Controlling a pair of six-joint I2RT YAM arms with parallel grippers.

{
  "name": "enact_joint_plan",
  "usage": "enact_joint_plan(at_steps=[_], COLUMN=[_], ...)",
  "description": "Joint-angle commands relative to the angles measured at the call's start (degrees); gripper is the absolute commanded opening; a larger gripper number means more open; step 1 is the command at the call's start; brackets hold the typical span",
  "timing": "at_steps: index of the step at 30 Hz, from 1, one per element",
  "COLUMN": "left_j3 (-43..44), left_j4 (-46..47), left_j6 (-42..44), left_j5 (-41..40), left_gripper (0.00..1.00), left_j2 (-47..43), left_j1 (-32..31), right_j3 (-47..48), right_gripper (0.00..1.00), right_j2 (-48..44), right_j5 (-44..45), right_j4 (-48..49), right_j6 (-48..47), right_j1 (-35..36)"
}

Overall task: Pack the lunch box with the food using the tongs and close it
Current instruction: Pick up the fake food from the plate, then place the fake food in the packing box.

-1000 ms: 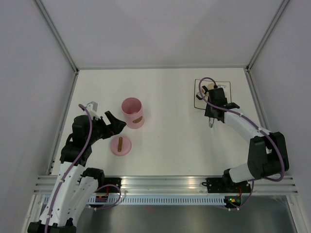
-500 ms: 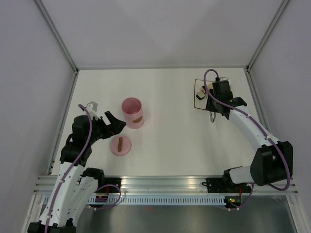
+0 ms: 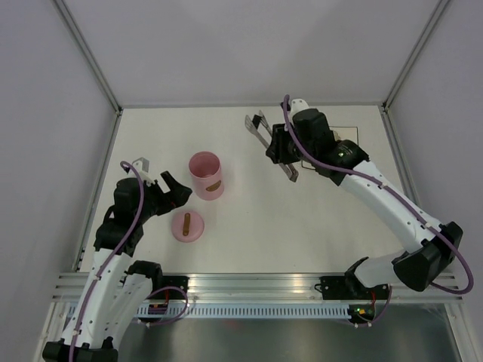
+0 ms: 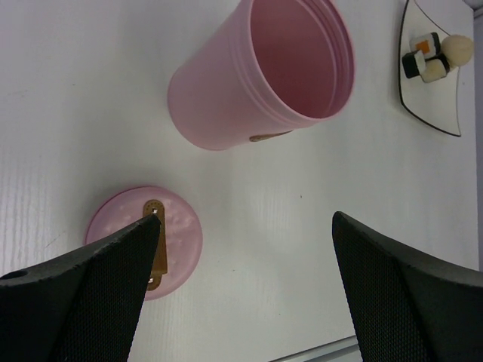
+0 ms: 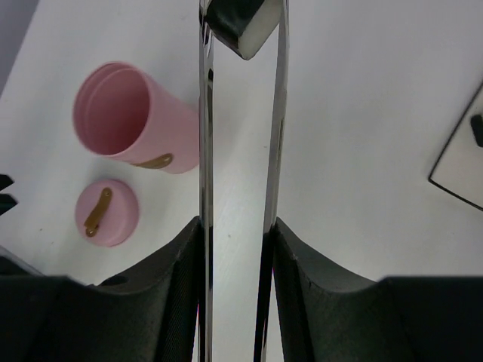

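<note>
White table (image 3: 249,211) lies under both my arms; at far left my left gripper (image 3: 160,179) hangs with jaws spread wide and empty by the lid (image 3: 187,226), which lies off the lunch box (image 3: 205,175), an open pot with nothing showing inside. Further right, my right gripper (image 3: 281,149) is clamped on the tongs (image 5: 204,151), whose tips pinch one piece of food (image 5: 240,26) between pot and plate (image 4: 438,105). Other pieces (image 4: 432,56) lie on that plate, so I judge packing barely begun and closing yet to come.
</note>
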Motion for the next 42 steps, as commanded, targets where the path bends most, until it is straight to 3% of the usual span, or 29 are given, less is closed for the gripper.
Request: enact_joint_plan(at_steps=[1,6,13,33,42], left_j3=[2.87,7.25,12.45,10.17,10.25], left_j4=[-1.62,-5.75,-8.49,-7.34,-6.90], left_j6=[0.30,0.65,2.41,4.87,5.22], left_j5=[-5.73,-12.92,-20.50,-22.35,-21.83], left_gripper=[1.00,1.00,1.00,1.00,1.00], left_j2=[0.48,1.62,2.86,-0.92,-0.92], left_j1=[-0.04,-0.04,-0.04,-0.04,-0.04], right_j3=[5.57,8.40,4.00,5.14,6.11], right_gripper=[0.00,0.00,0.00,0.01,0.23], right_j2=[2.99,5.98,6.51,13.37,14.78], right_j5=[-2.43,-2.52,-4.90,-3.05,-3.05], right_j4=[0.57,1.27,6.02,9.10,8.83], right_j6=[-0.94,-0.68,0.47,2.75,2.93], right_j1=[6.20,13.58,18.07,19.74,20.01])
